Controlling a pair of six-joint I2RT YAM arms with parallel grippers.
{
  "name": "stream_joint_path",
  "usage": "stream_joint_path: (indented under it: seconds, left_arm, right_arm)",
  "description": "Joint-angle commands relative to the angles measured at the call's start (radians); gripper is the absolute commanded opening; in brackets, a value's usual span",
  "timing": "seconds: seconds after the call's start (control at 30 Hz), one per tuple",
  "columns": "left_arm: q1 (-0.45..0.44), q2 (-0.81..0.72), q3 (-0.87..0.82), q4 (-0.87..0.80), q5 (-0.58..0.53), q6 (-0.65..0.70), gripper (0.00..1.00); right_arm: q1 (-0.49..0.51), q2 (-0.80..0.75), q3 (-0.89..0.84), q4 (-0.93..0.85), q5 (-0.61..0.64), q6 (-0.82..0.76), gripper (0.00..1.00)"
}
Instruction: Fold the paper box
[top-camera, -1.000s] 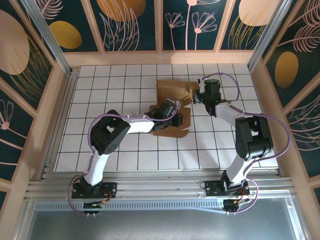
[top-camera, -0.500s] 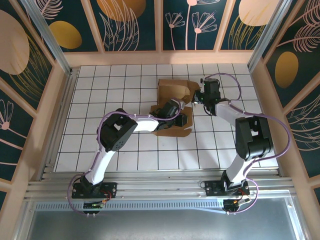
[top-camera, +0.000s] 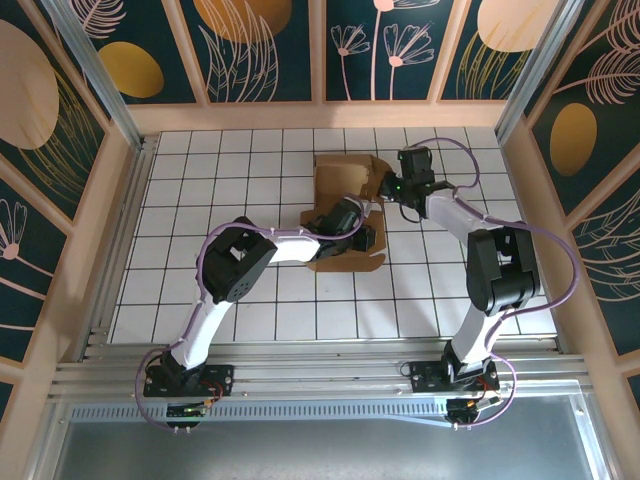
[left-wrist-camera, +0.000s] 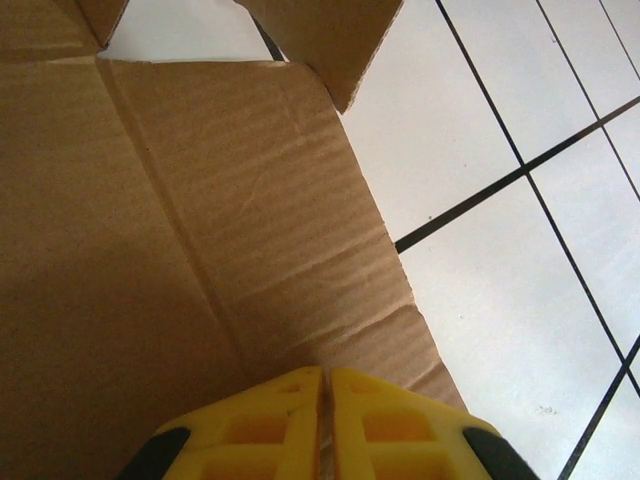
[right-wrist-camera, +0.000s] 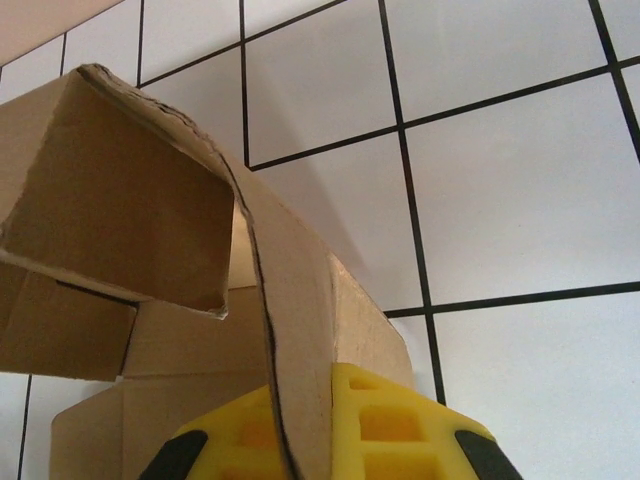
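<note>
The paper box is brown cardboard, part folded, lying mid-table. Its far part stands raised while a flat panel rests on the tiles. My left gripper is over the flat panel, and in the left wrist view its yellow fingertips are shut together with their tips against the cardboard. My right gripper is at the box's right side. In the right wrist view it is shut on a curved flap that runs edge-on between the fingers.
White tiled table with black grid lines, walled by wooden rails and patterned panels. Bare tiles lie left of the box and along the near edge. Both arm bases sit on the metal rail at the front.
The right gripper has turned with the flap. The left arm's elbow has swung right while its gripper stayed on the flat panel.
</note>
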Motion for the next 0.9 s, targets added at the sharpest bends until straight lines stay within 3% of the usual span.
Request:
stream_joint_path:
  seconds: [0.0,0.13,0.47,0.7,0.87]
  left_arm:
    - [0.003,0.074,0.010,-0.096,-0.038,0.020,0.11]
    - [0.003,0.088,0.016,-0.103,-0.037,0.015,0.11]
    - [0.005,0.100,0.019,-0.116,-0.057,0.021,0.11]
    - [0.006,0.080,0.018,-0.101,-0.045,0.015,0.11]
    - [0.005,0.046,-0.007,-0.077,-0.048,0.007,0.19]
  right_arm:
    - [0.030,0.013,0.032,-0.104,0.011,0.026,0.05]
    - [0.050,0.014,0.061,-0.141,0.081,-0.019,0.06]
    - [0.055,0.056,0.137,-0.219,0.090,-0.030,0.07]
    - [0.097,0.023,0.020,-0.132,0.138,-0.027,0.08]
    - [0.109,-0.011,-0.045,-0.083,0.198,-0.042,0.08]
